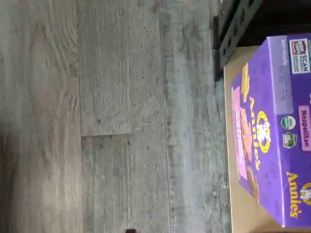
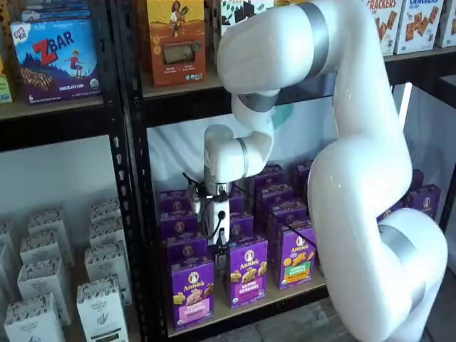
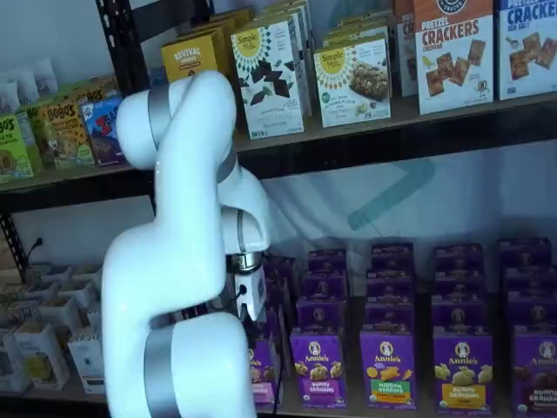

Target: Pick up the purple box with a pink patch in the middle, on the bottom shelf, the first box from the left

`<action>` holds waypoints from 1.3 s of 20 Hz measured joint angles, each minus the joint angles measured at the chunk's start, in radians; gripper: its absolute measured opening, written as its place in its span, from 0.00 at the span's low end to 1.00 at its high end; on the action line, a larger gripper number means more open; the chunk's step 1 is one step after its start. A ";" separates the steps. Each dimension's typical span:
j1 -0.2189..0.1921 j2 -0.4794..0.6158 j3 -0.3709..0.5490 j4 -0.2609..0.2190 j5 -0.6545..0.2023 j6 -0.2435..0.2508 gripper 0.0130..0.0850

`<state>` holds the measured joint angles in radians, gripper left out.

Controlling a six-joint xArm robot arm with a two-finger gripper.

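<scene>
The purple Annie's box (image 2: 192, 293) is standing at the front of the bottom shelf (image 2: 242, 315), beside a Bunny Grahams box (image 2: 248, 272). The end effector (image 2: 221, 258) is hanging between them; its opening is unclear. It risks nudging the neighbour or toppling the target.

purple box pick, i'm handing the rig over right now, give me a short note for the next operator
Gripper: hanging low in front of the bottom shelf, black fingers seen with no clear gap, so open or shut cannot be told; no box in them.
Purple box: upright at the front left of the shelf, pink patch showing, untouched; the wrist view shows it on the board's corner.
Done: approach.
Left: line up, grasp, lift out.
</scene>
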<state>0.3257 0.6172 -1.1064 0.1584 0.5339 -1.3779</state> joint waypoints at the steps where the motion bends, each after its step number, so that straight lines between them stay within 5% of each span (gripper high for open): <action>1: 0.000 -0.002 0.009 0.007 -0.022 -0.007 1.00; 12: -0.005 0.007 0.028 0.054 -0.127 -0.058 1.00; 26: 0.002 0.109 -0.089 0.073 -0.118 -0.067 1.00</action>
<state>0.3280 0.7259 -1.1952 0.2315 0.4162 -1.4448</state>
